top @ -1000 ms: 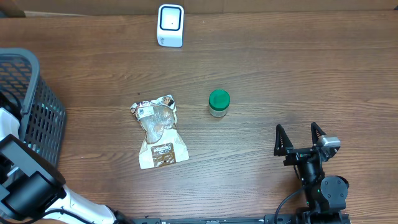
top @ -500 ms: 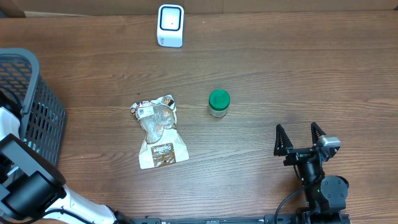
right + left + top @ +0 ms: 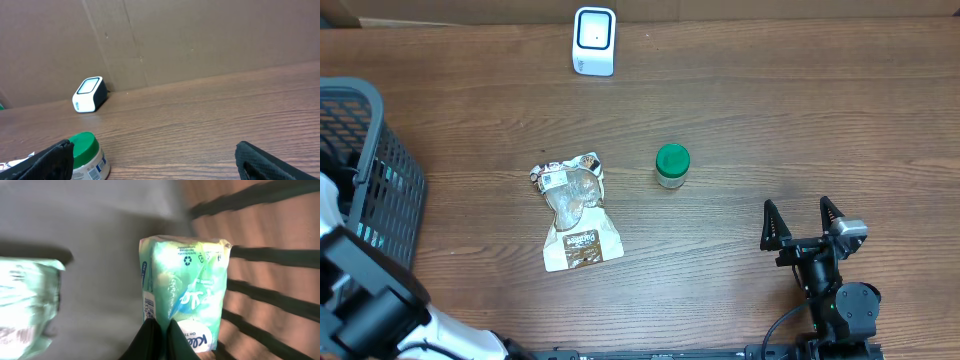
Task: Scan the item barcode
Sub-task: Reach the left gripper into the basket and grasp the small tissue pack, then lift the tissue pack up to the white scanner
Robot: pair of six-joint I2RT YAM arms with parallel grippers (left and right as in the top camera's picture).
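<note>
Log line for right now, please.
left gripper: shut at pack in basket, hold unclear | right gripper: open, empty | scanner: nothing at it | pouch, jar: on table

One scanner (image 3: 594,40), one green-lidded jar (image 3: 672,165), one brown pouch (image 3: 576,212), one grey basket (image 3: 388,192), two green packets (image 3: 187,287).
</note>
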